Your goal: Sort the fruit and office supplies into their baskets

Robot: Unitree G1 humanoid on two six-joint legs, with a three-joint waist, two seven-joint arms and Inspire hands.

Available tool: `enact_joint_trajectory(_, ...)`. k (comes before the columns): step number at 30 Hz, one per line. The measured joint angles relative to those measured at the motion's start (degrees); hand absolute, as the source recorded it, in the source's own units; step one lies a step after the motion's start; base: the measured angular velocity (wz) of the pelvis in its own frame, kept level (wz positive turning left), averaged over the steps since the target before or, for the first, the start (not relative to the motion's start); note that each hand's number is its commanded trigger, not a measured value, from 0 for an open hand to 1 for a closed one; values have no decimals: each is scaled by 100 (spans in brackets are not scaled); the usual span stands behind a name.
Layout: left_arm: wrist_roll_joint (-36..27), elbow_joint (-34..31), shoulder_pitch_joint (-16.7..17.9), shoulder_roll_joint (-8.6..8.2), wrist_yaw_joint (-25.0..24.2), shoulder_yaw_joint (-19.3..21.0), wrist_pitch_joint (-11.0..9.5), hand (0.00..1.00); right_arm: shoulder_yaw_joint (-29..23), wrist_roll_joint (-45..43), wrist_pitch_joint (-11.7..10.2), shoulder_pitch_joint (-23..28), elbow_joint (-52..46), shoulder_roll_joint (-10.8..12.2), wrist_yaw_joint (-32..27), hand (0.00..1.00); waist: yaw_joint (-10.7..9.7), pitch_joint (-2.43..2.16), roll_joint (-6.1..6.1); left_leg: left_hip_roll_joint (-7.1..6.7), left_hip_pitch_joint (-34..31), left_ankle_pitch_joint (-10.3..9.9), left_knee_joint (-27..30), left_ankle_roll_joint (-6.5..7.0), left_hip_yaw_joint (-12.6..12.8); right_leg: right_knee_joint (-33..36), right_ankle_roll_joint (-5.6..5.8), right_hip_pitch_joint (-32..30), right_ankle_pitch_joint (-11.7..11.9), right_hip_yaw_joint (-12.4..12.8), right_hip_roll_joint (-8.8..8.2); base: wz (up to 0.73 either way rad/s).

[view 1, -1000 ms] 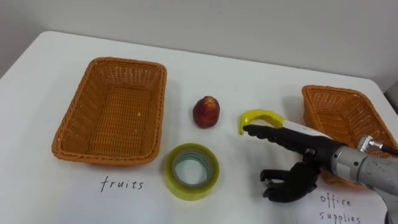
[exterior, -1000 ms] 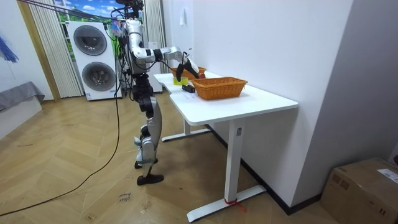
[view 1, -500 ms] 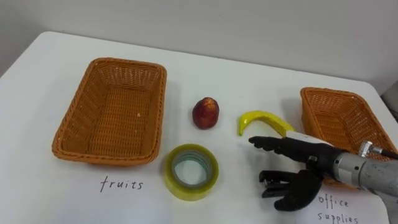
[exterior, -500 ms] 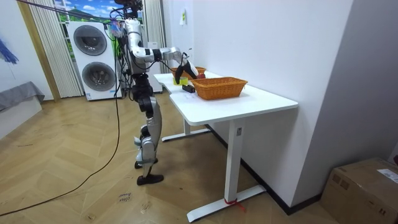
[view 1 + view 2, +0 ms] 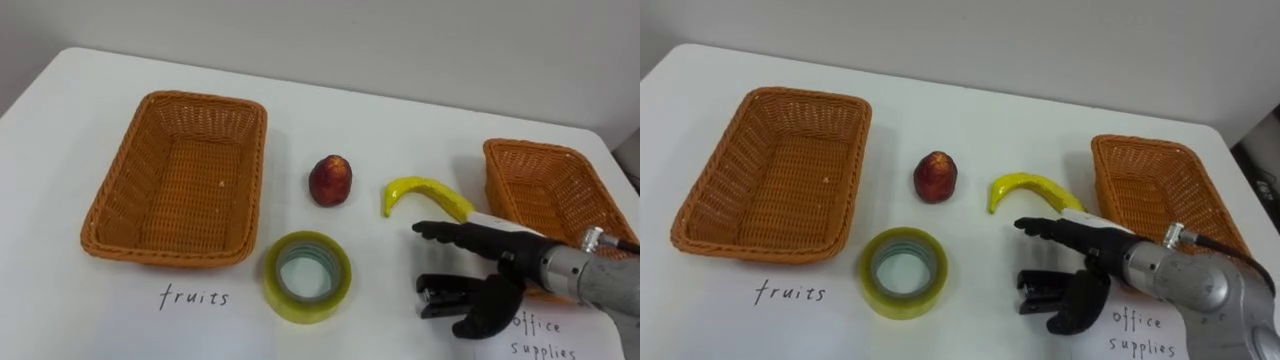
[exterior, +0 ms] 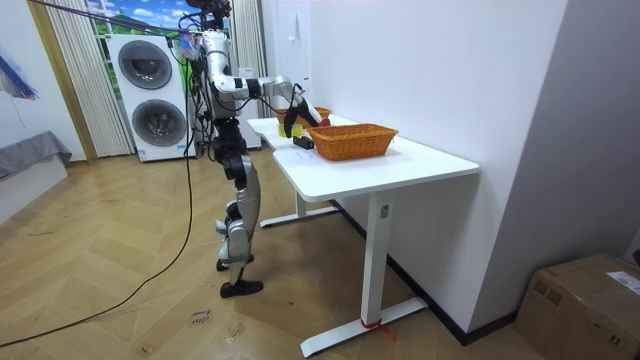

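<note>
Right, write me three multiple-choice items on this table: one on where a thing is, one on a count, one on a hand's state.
1. Where is the tape roll?
A) inside the left basket
B) on the table, outside both baskets
C) in the right hand

2. How many baskets stand on the table?
A) one
B) two
C) three

3. What state is the right hand in?
A) open, fingers stretched out
B) shut into a fist
C) shut on the tape roll

Answers:
1 B: the tape roll lies on the table by the left basket's near right corner.
2 B: there are the left basket and the right basket.
3 A: its fingers point straight out over the table.
</note>
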Motion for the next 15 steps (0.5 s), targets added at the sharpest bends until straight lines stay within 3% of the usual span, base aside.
enact_joint_trajectory(8, -3, -155, 82, -1, 13, -27, -8, 0, 4, -229, 0, 178, -3, 17, -268, 0, -7, 3, 5, 0, 1, 0, 4, 1, 6, 6, 6, 41, 5, -5, -7, 0)
enact_joint_trajectory(15, -6, -153, 62, -3, 21, -296, -7, 0, 5, -342, 2, 224, -3, 36, -451, 0, -5, 59, 102, 4, -47, 1, 31, 2, 7, 17, 6, 21, 13, -5, -3, 0)
